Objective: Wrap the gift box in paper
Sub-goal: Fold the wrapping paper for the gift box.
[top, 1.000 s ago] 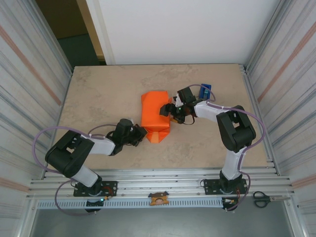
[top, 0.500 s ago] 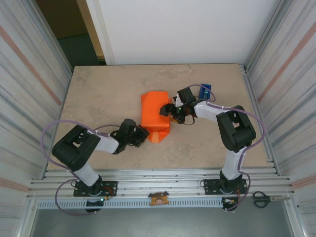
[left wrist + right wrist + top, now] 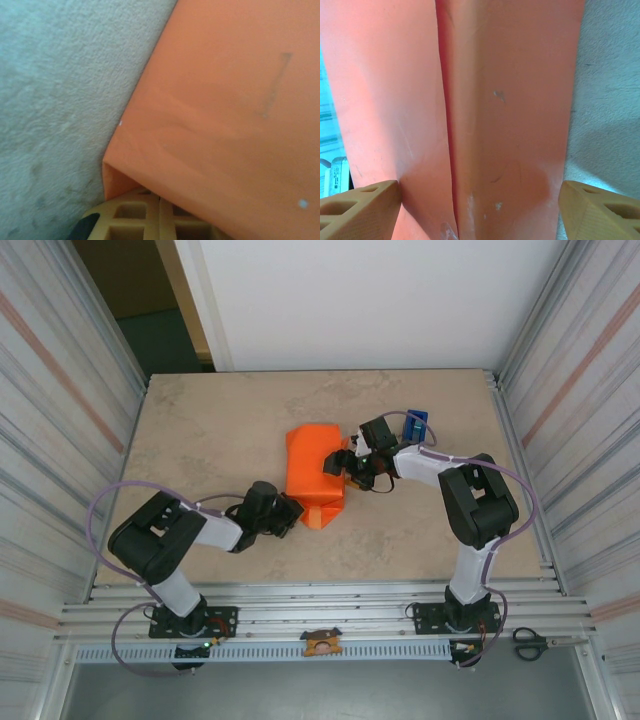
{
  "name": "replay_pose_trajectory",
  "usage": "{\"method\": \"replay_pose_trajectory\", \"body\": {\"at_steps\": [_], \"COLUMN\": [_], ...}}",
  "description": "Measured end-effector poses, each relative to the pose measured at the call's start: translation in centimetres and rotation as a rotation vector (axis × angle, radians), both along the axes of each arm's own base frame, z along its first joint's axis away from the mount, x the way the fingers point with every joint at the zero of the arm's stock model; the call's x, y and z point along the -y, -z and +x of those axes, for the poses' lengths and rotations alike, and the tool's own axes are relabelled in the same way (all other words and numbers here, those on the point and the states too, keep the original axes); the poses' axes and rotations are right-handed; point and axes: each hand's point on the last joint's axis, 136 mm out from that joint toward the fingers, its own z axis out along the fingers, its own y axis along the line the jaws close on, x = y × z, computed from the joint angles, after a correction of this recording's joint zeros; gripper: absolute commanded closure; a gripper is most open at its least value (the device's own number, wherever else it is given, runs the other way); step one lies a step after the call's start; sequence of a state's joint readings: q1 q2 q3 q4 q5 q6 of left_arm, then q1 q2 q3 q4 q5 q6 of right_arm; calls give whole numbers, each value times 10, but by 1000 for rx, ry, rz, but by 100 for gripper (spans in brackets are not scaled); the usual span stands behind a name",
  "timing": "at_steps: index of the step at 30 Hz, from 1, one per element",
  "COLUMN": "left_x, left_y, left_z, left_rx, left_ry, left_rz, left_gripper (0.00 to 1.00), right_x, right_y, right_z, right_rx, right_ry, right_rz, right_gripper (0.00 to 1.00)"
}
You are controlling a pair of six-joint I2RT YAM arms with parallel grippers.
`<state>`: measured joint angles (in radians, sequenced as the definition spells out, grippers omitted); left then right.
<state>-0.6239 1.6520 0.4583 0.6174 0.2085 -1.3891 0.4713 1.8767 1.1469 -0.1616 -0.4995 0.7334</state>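
left pincer nearer, finger under paper

- Bright, even light falls from above on the bench; shadows are short and soft.
- Wrist views are close up, with the paper's marks visible.

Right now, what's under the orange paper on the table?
A tan finger of the left gripper reaches beneath the paper's folded near edge. Whatever the folds enclose is covered and cannot be seen.
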Motion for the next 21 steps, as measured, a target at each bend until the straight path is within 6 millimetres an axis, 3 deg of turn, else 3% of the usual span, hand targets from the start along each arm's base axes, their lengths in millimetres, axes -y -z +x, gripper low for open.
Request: {"method": "replay_pose_trajectory", "body": {"at_steps": [21], "left_x": [8], "left_y": [1], "left_z": [-2], "left_rx": [-21], "left_ry": [17], "left_rz": [11], "left_gripper": [100], "right_x": [0], "right_y": [0], "right_z": [0], "right_rx": [6], "right_ry": [2], "right_rz": [1], "right_gripper": [19]}}
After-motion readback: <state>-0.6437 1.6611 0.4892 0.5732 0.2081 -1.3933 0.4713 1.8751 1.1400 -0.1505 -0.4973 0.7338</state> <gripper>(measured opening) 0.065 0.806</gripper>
